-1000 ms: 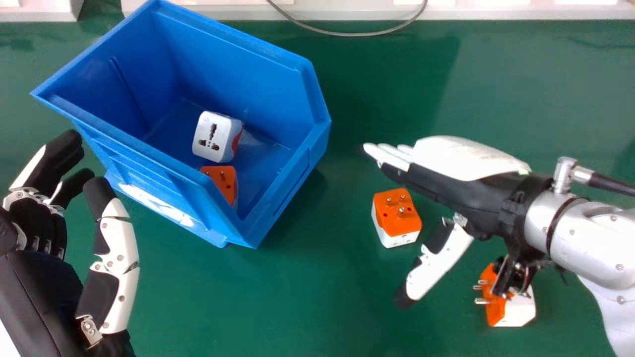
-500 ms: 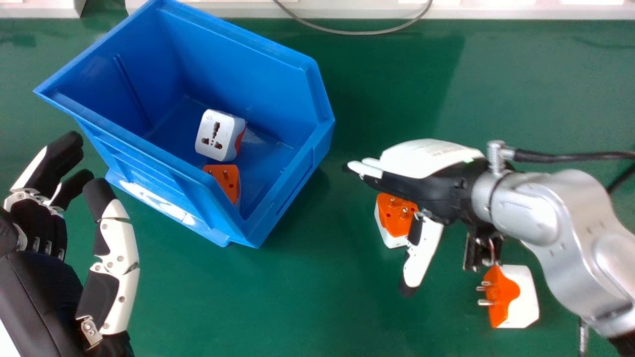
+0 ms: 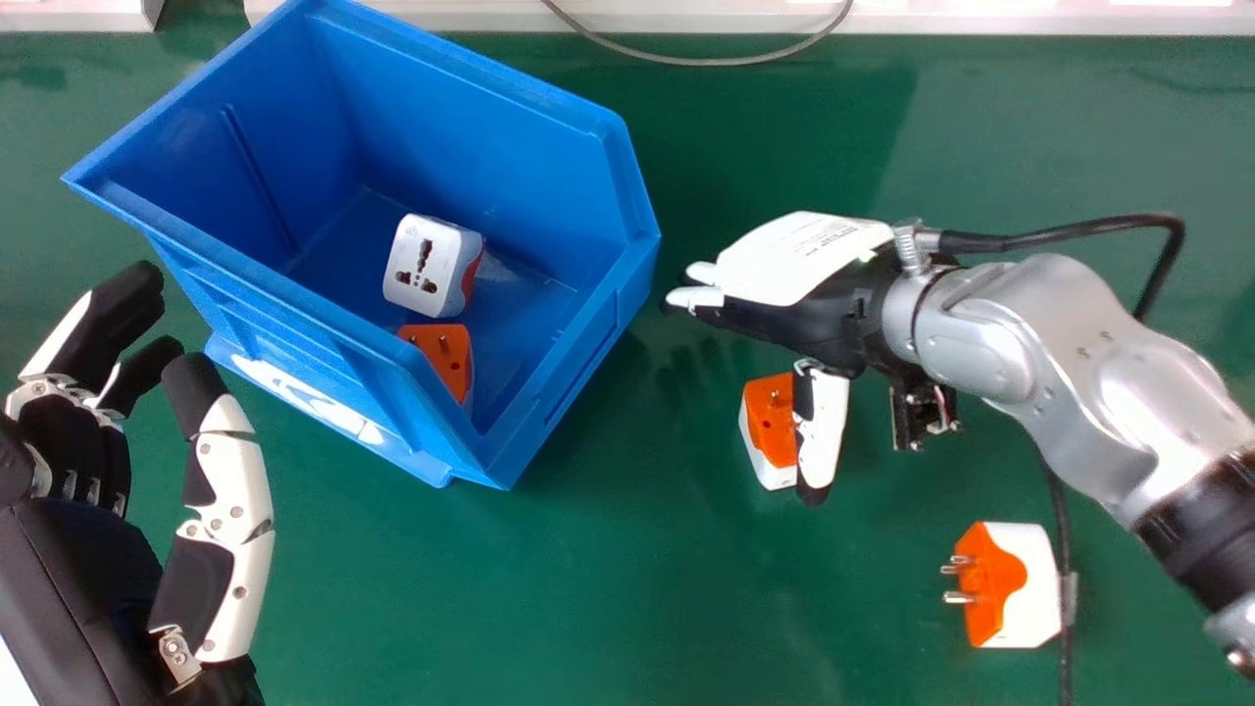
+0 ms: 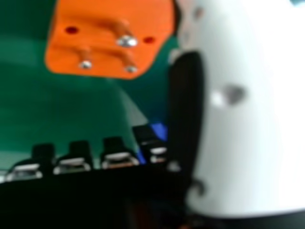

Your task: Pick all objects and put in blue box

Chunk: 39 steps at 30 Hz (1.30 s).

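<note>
The black-and-white plastic right hand has moved forward, spread open. Lower it around the closest orange-and-white plastic plug, then squeeze both sides softly.

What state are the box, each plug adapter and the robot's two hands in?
Blue box: open-topped, partly filled.
White-faced adapter: inside, socket holes showing.
Orange-faced adapter: inside, pins showing.
Adapter by right thumb: on table, pins up.
Far-right adapter: on its side.
Right hand: open.
Left hand: open, empty.
</note>
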Each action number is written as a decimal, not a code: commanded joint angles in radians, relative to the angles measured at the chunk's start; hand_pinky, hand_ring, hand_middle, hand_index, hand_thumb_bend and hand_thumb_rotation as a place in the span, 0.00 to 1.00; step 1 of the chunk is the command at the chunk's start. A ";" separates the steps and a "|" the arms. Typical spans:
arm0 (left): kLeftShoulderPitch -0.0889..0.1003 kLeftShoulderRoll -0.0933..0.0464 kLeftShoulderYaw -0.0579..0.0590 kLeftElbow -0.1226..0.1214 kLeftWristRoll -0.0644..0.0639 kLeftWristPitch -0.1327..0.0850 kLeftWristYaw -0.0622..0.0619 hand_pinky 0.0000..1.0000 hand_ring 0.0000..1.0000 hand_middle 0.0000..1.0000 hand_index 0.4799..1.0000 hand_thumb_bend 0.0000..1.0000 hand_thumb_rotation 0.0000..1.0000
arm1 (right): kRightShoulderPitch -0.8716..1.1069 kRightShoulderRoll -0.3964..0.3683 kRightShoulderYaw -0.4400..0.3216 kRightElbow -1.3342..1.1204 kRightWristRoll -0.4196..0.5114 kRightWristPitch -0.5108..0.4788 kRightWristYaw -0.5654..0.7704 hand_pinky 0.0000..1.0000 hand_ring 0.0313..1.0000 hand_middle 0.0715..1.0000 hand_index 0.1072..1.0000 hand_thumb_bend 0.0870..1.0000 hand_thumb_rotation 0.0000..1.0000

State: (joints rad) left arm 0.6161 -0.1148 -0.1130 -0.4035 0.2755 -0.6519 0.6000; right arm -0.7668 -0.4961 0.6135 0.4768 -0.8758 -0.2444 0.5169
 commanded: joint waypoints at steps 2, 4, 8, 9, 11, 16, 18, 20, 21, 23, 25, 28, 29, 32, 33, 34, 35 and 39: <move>0.019 -0.079 -0.004 -0.023 0.026 -0.015 0.012 0.68 0.73 0.72 0.50 0.24 0.00 | -0.038 0.020 0.042 0.101 -0.051 -0.065 -0.128 0.86 0.98 0.99 0.89 0.93 0.19; 0.022 -0.078 -0.006 -0.025 0.028 -0.012 0.015 0.67 0.73 0.72 0.50 0.24 0.00 | -0.032 0.022 0.058 0.136 -0.077 -0.086 -0.194 0.82 0.96 0.97 0.88 0.92 0.18; 0.025 -0.074 -0.011 -0.027 0.014 -0.012 0.013 0.67 0.73 0.72 0.50 0.25 0.00 | 0.004 0.012 0.099 0.157 -0.132 -0.115 -0.299 0.73 0.91 0.94 0.85 0.94 0.20; 0.025 -0.074 -0.014 -0.028 0.009 -0.011 0.011 0.68 0.73 0.72 0.50 0.25 0.00 | 0.012 0.007 0.107 0.154 -0.142 -0.121 -0.313 0.72 0.89 0.93 0.84 0.95 0.20; 0.024 -0.075 -0.014 -0.027 0.011 -0.011 0.012 0.68 0.73 0.72 0.51 0.25 0.00 | 0.031 -0.001 0.122 0.149 -0.161 -0.125 -0.340 0.70 0.88 0.91 0.83 0.95 0.20; 0.025 -0.073 -0.012 -0.029 0.010 -0.007 0.010 0.69 0.74 0.72 0.50 0.25 0.00 | 0.076 -0.001 0.139 0.157 -0.199 -0.104 -0.441 0.63 0.81 0.88 0.79 0.91 0.13; 0.026 -0.069 -0.011 -0.032 0.010 -0.005 0.005 0.69 0.74 0.72 0.51 0.24 0.00 | 0.086 0.009 0.132 0.170 -0.191 -0.105 -0.485 0.48 0.59 0.75 0.70 0.65 0.03; 0.022 -0.067 -0.010 -0.032 0.005 -0.006 0.003 0.69 0.74 0.72 0.51 0.24 0.00 | 0.091 0.017 0.123 0.169 -0.180 -0.098 -0.492 0.36 0.46 0.59 0.63 0.53 0.01; 0.020 -0.069 -0.010 -0.031 0.003 -0.005 0.003 0.69 0.74 0.72 0.51 0.24 0.00 | 0.094 0.019 0.120 0.166 -0.177 -0.093 -0.497 0.33 0.41 0.53 0.58 0.50 0.01; 0.016 -0.071 -0.007 -0.030 0.010 -0.003 0.005 0.68 0.74 0.72 0.50 0.24 0.00 | 0.096 0.017 0.115 0.160 -0.168 -0.097 -0.503 0.29 0.37 0.46 0.52 0.47 0.00; 0.018 -0.072 -0.007 -0.031 0.013 -0.001 0.004 0.68 0.74 0.72 0.50 0.24 0.00 | 0.095 0.014 0.114 0.156 -0.164 -0.103 -0.511 0.30 0.36 0.46 0.49 0.47 0.00; 0.017 -0.070 -0.006 -0.031 0.013 -0.001 0.004 0.69 0.74 0.72 0.51 0.24 0.00 | 0.092 0.009 0.108 0.147 -0.158 -0.110 -0.508 0.30 0.36 0.45 0.49 0.46 0.00; 0.016 -0.070 -0.005 -0.030 0.015 0.000 0.005 0.68 0.74 0.72 0.50 0.24 0.00 | 0.092 0.008 0.104 0.145 -0.153 -0.114 -0.511 0.30 0.36 0.45 0.49 0.46 0.00; 0.016 -0.070 -0.004 -0.031 0.018 0.003 0.005 0.68 0.73 0.72 0.50 0.24 0.00 | 0.093 0.011 0.091 0.138 -0.142 -0.105 -0.505 0.30 0.36 0.46 0.48 0.46 0.00; 0.016 -0.070 -0.005 -0.031 0.019 0.004 0.005 0.68 0.73 0.72 0.50 0.24 0.00 | 0.093 0.011 0.089 0.134 -0.141 -0.102 -0.497 0.29 0.36 0.46 0.48 0.46 0.00; 0.016 -0.071 -0.006 -0.031 0.019 0.004 0.006 0.68 0.74 0.72 0.50 0.24 0.00 | 0.091 0.011 0.088 0.132 -0.142 -0.101 -0.492 0.28 0.36 0.46 0.48 0.46 0.00; 0.016 -0.070 -0.007 -0.030 0.018 0.004 0.006 0.68 0.74 0.72 0.51 0.24 0.00 | 0.090 0.010 0.088 0.131 -0.144 -0.101 -0.489 0.28 0.35 0.46 0.48 0.46 0.00; 0.016 -0.071 -0.009 -0.029 0.015 0.003 0.006 0.69 0.74 0.72 0.51 0.24 0.00 | 0.088 0.010 0.079 0.121 -0.132 -0.104 -0.467 0.33 0.38 0.48 0.47 0.47 0.00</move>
State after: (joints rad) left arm 0.6171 -0.1147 -0.1124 -0.4092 0.2767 -0.6422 0.6064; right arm -0.6924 -0.4939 0.6977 0.6015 -1.0174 -0.3575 0.0375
